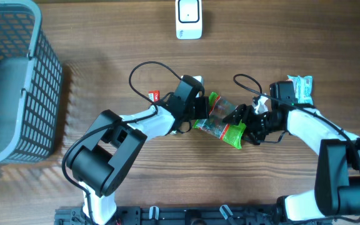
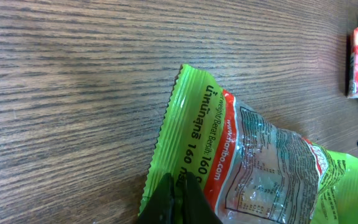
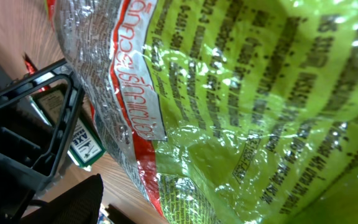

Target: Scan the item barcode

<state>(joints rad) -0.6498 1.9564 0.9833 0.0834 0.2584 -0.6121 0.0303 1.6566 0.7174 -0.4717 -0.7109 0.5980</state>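
A crinkly green and clear plastic snack bag (image 1: 220,119) lies near the middle of the wooden table (image 1: 105,37), stretched between both arms. The left gripper (image 1: 197,114) is clamped on the bag's serrated green seal at its 9 o'clock end; the left wrist view shows the black fingertips (image 2: 179,199) pressed together on that edge. The right gripper (image 1: 247,127) sits at the bag's 4 o'clock end, but I cannot tell how its jaws stand. A white handheld scanner (image 1: 189,19) rests at 12 o'clock, and a grey mesh basket (image 1: 42,69) at 9 o'clock.
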